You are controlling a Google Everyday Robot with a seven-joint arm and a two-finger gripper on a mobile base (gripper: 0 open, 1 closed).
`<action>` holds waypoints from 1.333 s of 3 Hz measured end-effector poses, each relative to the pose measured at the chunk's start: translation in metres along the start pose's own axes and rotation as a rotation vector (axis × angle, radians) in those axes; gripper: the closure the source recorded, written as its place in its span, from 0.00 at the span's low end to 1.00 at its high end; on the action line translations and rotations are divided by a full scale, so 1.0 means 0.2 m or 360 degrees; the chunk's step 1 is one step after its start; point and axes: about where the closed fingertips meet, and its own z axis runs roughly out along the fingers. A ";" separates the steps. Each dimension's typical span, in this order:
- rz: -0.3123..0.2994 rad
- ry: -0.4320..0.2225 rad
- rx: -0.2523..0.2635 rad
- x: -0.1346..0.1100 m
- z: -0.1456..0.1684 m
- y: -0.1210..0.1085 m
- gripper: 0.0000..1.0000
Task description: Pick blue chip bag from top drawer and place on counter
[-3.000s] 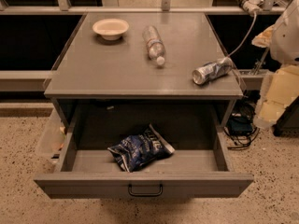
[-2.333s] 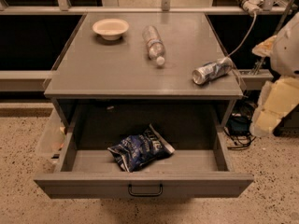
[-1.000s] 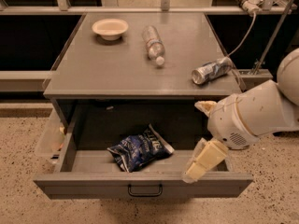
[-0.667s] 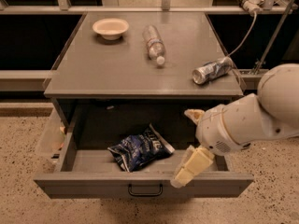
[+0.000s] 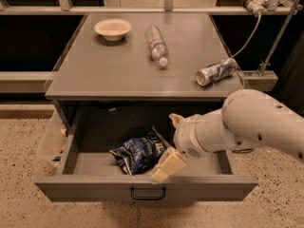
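Observation:
The blue chip bag (image 5: 140, 153) lies crumpled on the floor of the open top drawer (image 5: 147, 189), left of centre. The drawer's black handle (image 5: 148, 194) is centred on its front panel. My white arm reaches in from the right over the drawer. The gripper (image 5: 167, 166), with cream-coloured fingers, hangs just right of the bag and over its right edge, near the drawer's front. The grey counter (image 5: 118, 65) is above the drawer.
On the counter stand a white bowl (image 5: 112, 28) at the back left, a clear plastic bottle (image 5: 156, 45) lying in the middle, and a crushed silver-blue can (image 5: 216, 72) at the right edge. A cable and rail (image 5: 256, 37) run at the right.
My arm has swung in from the right side of the cabinet and down over the drawer, moving left until the gripper is beside the chip bag. The bag has not moved.

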 end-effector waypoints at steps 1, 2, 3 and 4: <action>-0.0011 -0.0035 0.0094 -0.07 0.13 -0.10 0.00; -0.0016 -0.0046 0.0122 -0.09 0.13 -0.12 0.00; 0.0056 -0.0032 0.0177 -0.03 0.12 -0.12 0.00; 0.0071 -0.0062 0.0217 -0.04 0.17 -0.14 0.00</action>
